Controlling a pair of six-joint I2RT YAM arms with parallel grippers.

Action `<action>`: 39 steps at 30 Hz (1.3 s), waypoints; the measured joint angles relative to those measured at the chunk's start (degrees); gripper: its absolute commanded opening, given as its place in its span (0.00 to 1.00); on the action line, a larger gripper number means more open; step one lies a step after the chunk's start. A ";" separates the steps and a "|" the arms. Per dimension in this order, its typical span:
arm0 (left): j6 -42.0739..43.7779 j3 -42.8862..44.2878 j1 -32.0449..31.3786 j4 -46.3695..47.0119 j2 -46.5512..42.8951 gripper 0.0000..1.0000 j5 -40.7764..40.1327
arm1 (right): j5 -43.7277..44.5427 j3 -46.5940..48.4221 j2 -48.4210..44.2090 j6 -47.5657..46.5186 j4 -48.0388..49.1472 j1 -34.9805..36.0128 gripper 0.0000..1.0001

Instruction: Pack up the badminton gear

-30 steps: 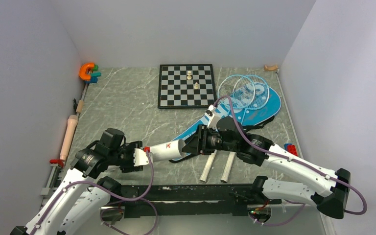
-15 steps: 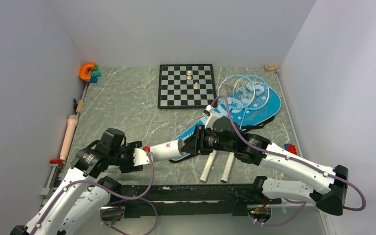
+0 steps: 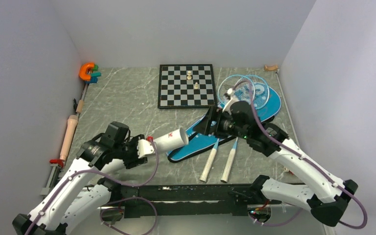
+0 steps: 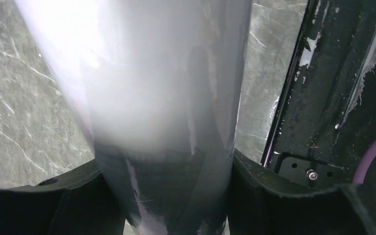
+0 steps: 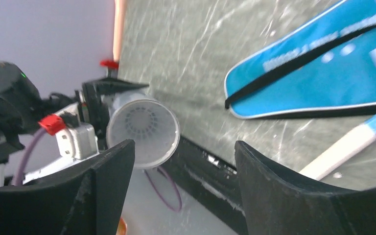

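Note:
My left gripper (image 3: 144, 148) is shut around the middle of the long white tube (image 3: 170, 140), which it holds off the table with the open mouth toward the right. In the left wrist view the tube (image 4: 161, 98) fills the space between the fingers. The right wrist view looks into the tube's mouth (image 5: 143, 132), where a white shuttlecock (image 5: 139, 121) sits inside. My right gripper (image 3: 210, 123) is open and empty above the blue SPORT bag (image 3: 198, 143), apart from the tube. Two light-blue rackets (image 3: 245, 90) lie on the bag, white handles (image 3: 209, 164) toward me.
A black-and-white chessboard (image 3: 186, 85) with two pieces lies at the back centre. A tan rolling pin (image 3: 69, 137) and an orange clamp (image 3: 87, 72) lie along the left wall. A black rail (image 3: 196, 193) runs along the near edge.
My right gripper has pulled back from the tube's mouth, up and to the right toward the racket heads. My left gripper has turned the tube slightly.

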 measured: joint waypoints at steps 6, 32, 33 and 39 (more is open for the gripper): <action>-3.85 4.46 3.58 2.14 8.39 0.52 -2.73 | 0.68 8.31 -1.49 -4.68 -7.15 -10.19 0.93; -18.97 33.22 27.12 14.97 69.59 0.79 -25.53 | 3.48 -3.58 0.59 -9.53 -14.99 -34.07 0.96; -19.08 33.38 27.21 15.61 69.72 0.87 -26.21 | 4.46 -3.58 1.95 -9.70 -14.93 -34.49 0.96; -19.02 32.11 27.74 18.36 68.35 0.99 -28.81 | 10.45 -3.28 13.20 -10.71 -13.75 -36.15 0.96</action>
